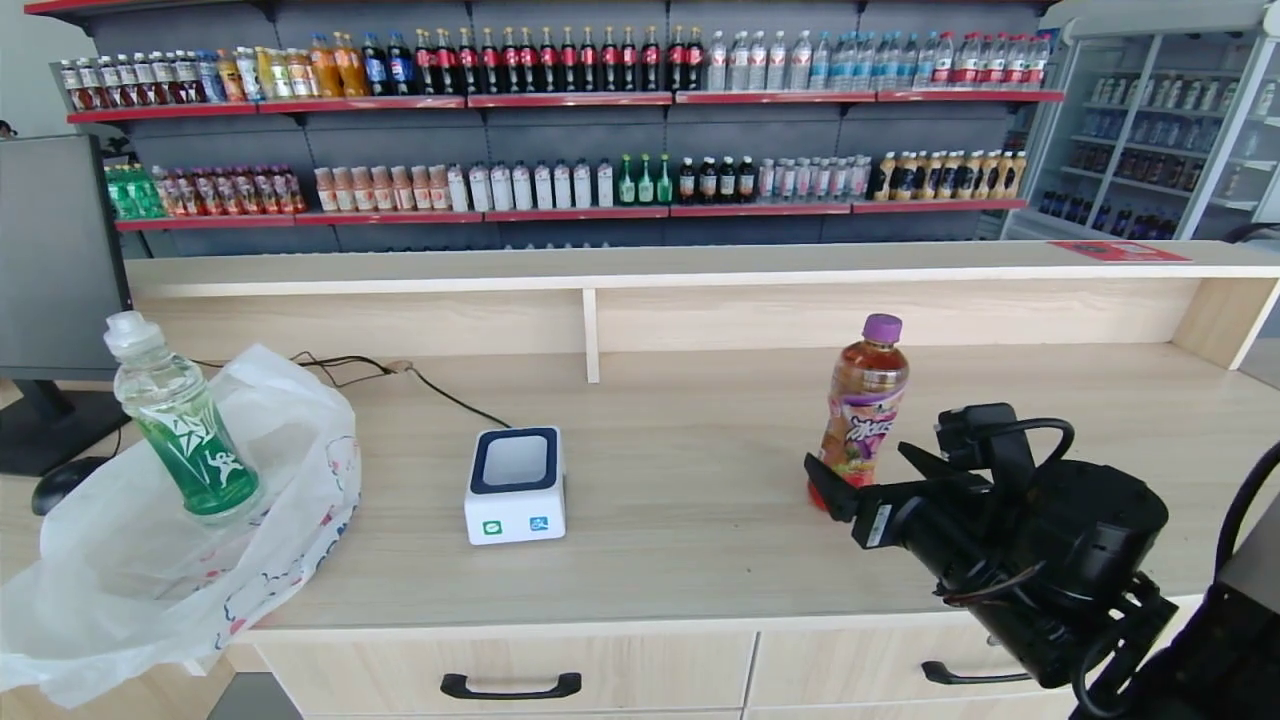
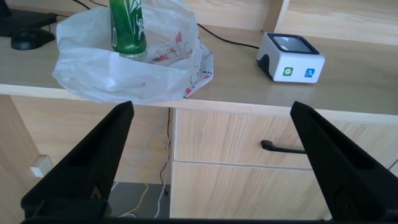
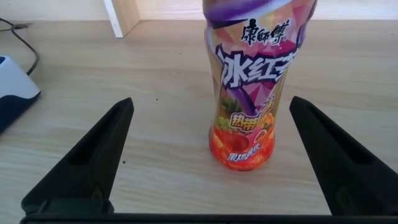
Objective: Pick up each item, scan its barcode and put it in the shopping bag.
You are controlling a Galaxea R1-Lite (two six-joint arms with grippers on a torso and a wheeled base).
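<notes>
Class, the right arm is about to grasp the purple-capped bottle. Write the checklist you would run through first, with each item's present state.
1. Is the right gripper open wide enough? ok.
2. Is the purple-capped bottle upright on the counter, before the open fingers? ok.
3. Is its barcode side known? cannot tell.
4. Is the scanner window facing up, uncovered? ok.
5. Is the shopping bag open? ok; the green bottle already stands in it.
6. Is the left gripper out of the way? ok: open, low before the drawers.

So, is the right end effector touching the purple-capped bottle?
Apart. The right wrist view shows bare counter between the bottle and each finger of the right end effector.
</notes>
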